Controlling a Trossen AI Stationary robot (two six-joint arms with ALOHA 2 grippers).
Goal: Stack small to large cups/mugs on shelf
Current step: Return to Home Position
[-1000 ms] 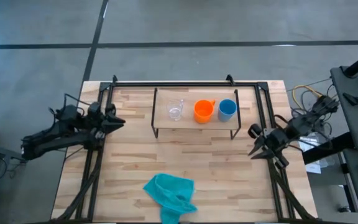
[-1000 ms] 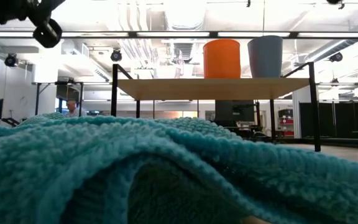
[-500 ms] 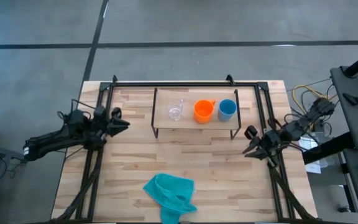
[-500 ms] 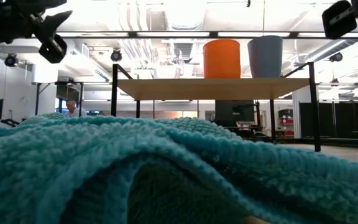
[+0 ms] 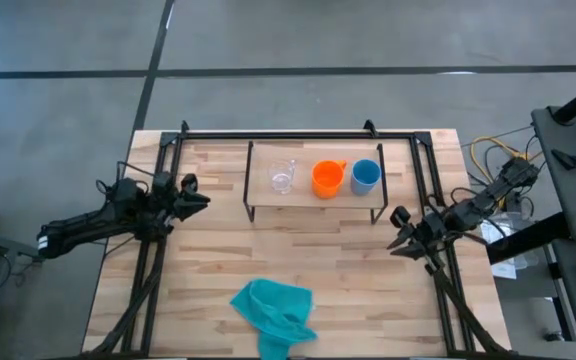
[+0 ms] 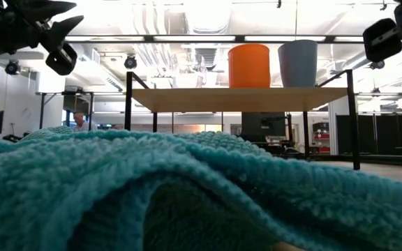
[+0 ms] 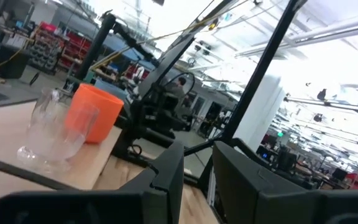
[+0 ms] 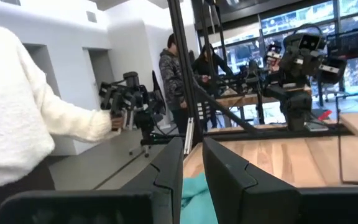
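Teal cloth [image 6: 187, 195] across the low view, shelf [image 6: 243, 98] behind.

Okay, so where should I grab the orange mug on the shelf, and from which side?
Pinch the orange mug by its near rim wall, from straight above: it stands upright, mouth open, its handle points to the far side, and the blue cup sits close beside it.

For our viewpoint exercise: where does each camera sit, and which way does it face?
High: overhead, looking straight down; left arm, right arm.
Low: tabletop level, behind teal cloth, facing shelf; jaws at top corners.
Left wrist: faces orange mug; own jaws.
Right wrist: faces people beyond table; own jaws.
High and low share the blue cup.
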